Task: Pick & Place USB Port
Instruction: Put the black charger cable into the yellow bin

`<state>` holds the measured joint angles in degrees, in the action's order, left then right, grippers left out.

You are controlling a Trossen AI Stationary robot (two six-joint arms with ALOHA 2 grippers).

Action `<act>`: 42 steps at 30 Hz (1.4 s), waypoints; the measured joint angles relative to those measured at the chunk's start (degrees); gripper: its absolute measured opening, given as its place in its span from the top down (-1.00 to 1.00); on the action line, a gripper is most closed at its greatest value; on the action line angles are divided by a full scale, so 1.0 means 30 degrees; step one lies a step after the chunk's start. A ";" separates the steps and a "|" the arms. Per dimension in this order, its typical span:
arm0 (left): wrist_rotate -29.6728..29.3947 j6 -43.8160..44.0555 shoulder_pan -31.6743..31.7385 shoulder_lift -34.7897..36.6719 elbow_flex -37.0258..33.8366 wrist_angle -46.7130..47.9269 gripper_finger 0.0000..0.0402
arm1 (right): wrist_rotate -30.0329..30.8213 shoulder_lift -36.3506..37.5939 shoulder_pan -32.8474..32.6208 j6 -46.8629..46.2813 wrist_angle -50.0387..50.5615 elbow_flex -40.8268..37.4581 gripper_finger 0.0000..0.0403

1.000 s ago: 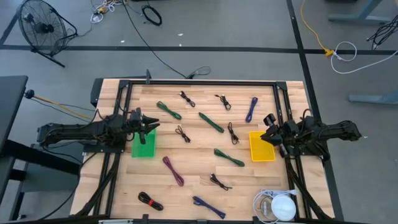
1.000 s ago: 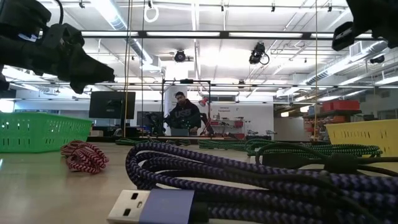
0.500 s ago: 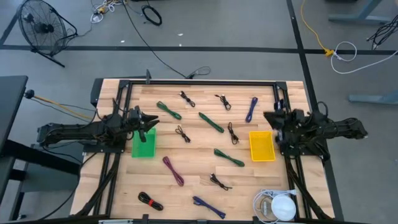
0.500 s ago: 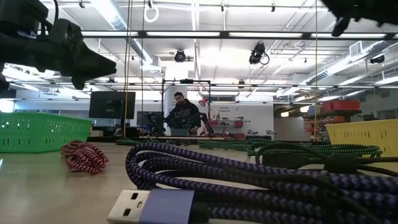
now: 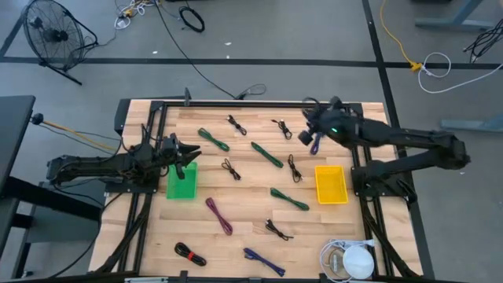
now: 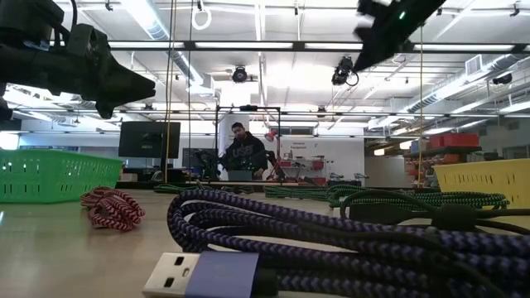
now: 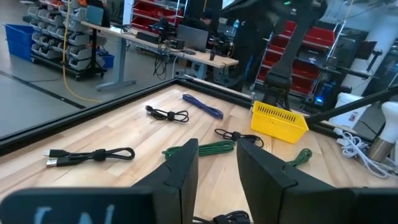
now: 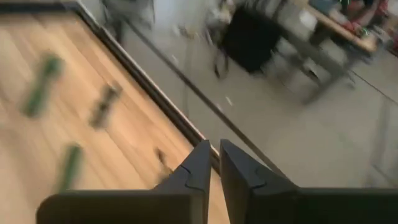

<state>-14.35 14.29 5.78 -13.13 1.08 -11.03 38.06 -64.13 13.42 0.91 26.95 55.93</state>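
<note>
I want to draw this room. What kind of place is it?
Probably a robot lab or workshop. A wooden table holds many bundled cables and two small baskets. Beyond it, the low view shows high ceiling lights, shelving and a person at a desk.

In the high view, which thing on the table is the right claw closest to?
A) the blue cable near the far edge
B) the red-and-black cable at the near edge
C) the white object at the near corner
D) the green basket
A: in the high view the right claw hangs right beside the blue cable near the far edge, far from the green basket.
</note>
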 joint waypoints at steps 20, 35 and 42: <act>0.0159 0.0024 0.0000 0.0000 -0.0007 0.1233 0.43 | -0.6835 -0.9220 0.4901 -0.2651 -0.0346 -0.0068 0.71; 0.0204 0.0028 0.0000 0.0000 -0.0004 0.1226 0.43 | -0.7059 -1.0662 0.4843 -0.4115 -0.1577 -0.0076 -0.27; 0.0306 0.0028 0.0000 0.0000 -0.0007 0.1219 0.43 | -0.7498 -1.1004 0.4685 -0.4790 -0.2282 -0.0076 -0.36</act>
<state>-13.43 14.37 5.78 -13.13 1.06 -7.38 15.57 -97.14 27.47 -13.46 20.10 55.70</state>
